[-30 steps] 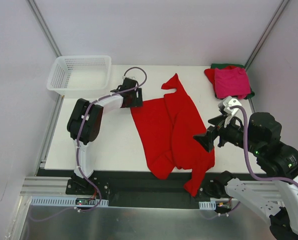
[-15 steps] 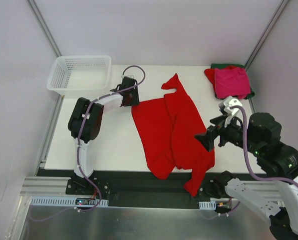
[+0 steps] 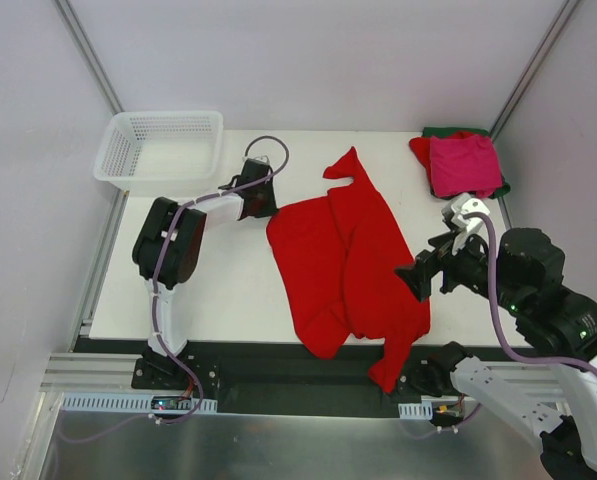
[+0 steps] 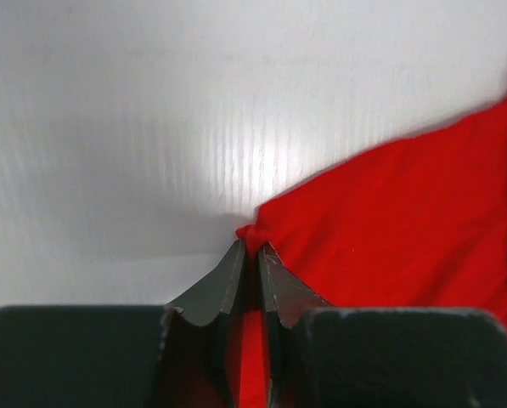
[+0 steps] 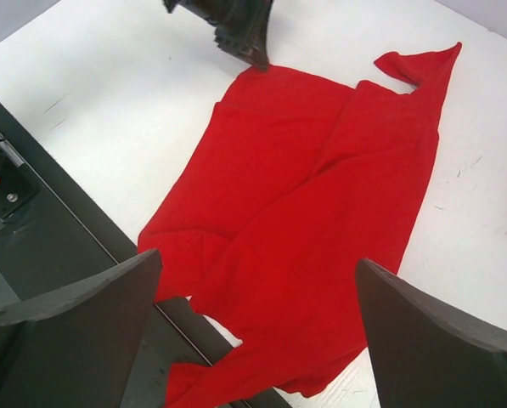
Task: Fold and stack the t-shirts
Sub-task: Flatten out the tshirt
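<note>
I see the left gripper [image 4: 255,247] pinching a corner of the bright red t-shirt [image 3: 348,260] on the table [image 3: 228,290]. The right gripper [image 3: 419,279] hovers over it, fingers spread wide.

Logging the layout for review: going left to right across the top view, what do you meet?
White mesh basket, left gripper, bright red t-shirt, stack of folded t-shirts.

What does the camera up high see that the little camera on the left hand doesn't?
Only the top view shows the white basket, the pile of folded shirts and the open right gripper. Only the left wrist view shows, close up, the left gripper pinching a cloth corner. Both show the bright red t-shirt on the white table.
</note>
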Robot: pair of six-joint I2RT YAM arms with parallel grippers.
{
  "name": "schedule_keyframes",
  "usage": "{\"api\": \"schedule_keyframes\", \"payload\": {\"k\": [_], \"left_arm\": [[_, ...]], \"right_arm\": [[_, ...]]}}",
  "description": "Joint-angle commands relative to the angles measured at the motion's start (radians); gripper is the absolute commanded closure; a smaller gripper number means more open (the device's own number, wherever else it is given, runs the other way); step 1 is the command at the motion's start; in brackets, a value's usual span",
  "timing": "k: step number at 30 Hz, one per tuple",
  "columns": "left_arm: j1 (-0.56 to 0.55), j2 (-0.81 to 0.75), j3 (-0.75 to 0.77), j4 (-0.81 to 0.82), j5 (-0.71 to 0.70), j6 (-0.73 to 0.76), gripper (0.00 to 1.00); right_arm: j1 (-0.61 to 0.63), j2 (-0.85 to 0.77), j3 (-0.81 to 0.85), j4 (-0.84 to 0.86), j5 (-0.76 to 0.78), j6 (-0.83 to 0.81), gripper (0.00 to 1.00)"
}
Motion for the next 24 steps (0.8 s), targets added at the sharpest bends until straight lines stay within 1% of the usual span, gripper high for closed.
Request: {"api": "schedule_keyframes", "payload": {"k": [1, 3, 4, 5, 6, 7, 9, 10, 13, 17, 22, 24], "left_arm": [[-0.006, -0.142, -0.142, -0.063, 0.059, -0.021, 0.93], [-0.015, -0.231, -0.195, -0.063, 0.071, -0.019, 0.93], [-0.018, -0.260, -0.250, -0.064, 0.079, -0.025, 0.93], [-0.027, -0.292, -0.277, -0.063, 0.088, -0.030, 0.93], [-0.033, -0.355, -0.305, -0.063, 0.099, -0.036, 0.93], [-0.044, -0.386, -0.358, -0.066, 0.099, -0.041, 0.93], [-0.075, -0.470, -0.408, -0.073, 0.096, -0.045, 0.93], [-0.082, -0.498, -0.454, -0.076, 0.102, -0.059, 0.93], [-0.125, -0.590, -0.524, -0.104, 0.110, -0.088, 0.93], [-0.208, -0.697, -0.583, -0.162, 0.119, -0.120, 0.94], [-0.325, -0.834, -0.633, -0.256, 0.177, -0.169, 0.94], [-0.349, -0.895, -0.643, -0.285, 0.209, -0.177, 0.94]], "right_arm": [[0.002, 0.041, -0.040, 0.043, 0.078, 0.025, 0.00], [0.002, 0.086, -0.073, 0.075, 0.094, 0.049, 0.00], [0.002, 0.103, -0.083, 0.083, 0.103, 0.057, 0.00], [0.004, 0.126, -0.092, 0.107, 0.111, 0.063, 0.03], [0.002, 0.164, -0.102, 0.121, 0.117, 0.075, 0.04], [0.002, 0.188, -0.115, 0.135, 0.149, 0.081, 0.04], [0.002, 0.225, -0.124, 0.181, 0.164, 0.088, 0.04], [0.002, 0.266, -0.127, 0.198, 0.171, 0.097, 0.04], [0.001, 0.349, -0.116, 0.255, 0.209, 0.115, 0.04], [0.002, 0.467, -0.063, 0.300, 0.250, 0.141, 0.04], [0.002, 0.578, -0.035, 0.374, 0.269, 0.152, 0.04], [0.001, 0.644, -0.002, 0.390, 0.282, 0.146, 0.04]]}}
